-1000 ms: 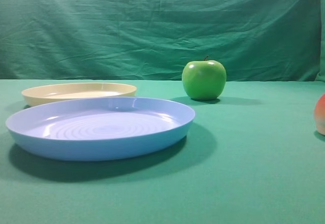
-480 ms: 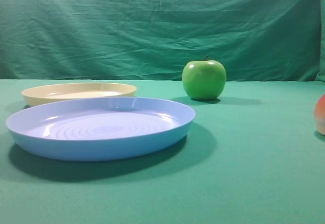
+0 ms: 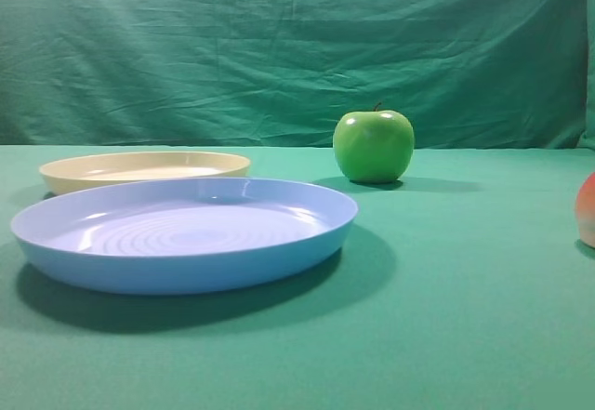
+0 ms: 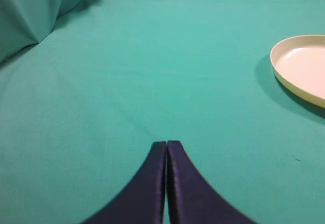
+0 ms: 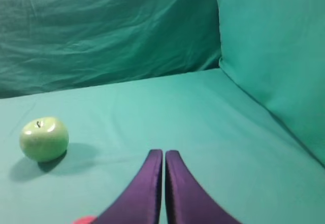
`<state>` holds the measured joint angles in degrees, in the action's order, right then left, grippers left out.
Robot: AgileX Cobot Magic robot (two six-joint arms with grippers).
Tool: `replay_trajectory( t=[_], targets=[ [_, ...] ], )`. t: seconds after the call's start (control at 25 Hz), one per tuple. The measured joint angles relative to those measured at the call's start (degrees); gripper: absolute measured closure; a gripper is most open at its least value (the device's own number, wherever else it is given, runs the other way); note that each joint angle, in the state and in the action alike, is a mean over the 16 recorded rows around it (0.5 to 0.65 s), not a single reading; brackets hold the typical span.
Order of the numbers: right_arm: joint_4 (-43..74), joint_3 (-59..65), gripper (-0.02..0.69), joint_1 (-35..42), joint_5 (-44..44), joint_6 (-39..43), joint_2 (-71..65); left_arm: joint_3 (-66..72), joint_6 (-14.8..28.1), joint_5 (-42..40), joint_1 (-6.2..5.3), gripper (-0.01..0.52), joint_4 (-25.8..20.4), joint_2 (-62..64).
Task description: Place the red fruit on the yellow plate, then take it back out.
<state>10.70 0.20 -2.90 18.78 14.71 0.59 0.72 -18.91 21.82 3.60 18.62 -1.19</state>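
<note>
Green cloth covers the whole work surface and backdrop; nothing is gripped yet. I read my right gripper as fully closed, its two dark purple fingers pressed together with no gap and empty. The left gripper is likewise pinched shut on nothing. The round smooth red fruit, red above fading to orange-yellow, sits at the far right edge of the exterior view, only partly in frame. In the right wrist view a small sliver of red shows at the bottom edge, down and to the left of the right fingertips; I judge this to be the same fruit, close under that gripper. The right arm is therefore the nearer one. The shallow round pale cream-yellow plastic plate lies ahead and to the right of the left gripper, behind the larger light blue plate. A shiny green apple stands ahead-left of the right gripper, not wanted. Fruit being round, approach axis matters little. Next step, in my judgement: open the right fingers, drop back and left over the fruit.
</note>
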Motion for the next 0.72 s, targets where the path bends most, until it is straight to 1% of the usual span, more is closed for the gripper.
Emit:
replay_trajectory(
  t=[0.72],
  targets=[
    [0.02,1.27,0.665,0.00,2.66,0.11,0.00,0.00,0.00,0.00,0.00,0.514,0.00,0.00]
  ],
)
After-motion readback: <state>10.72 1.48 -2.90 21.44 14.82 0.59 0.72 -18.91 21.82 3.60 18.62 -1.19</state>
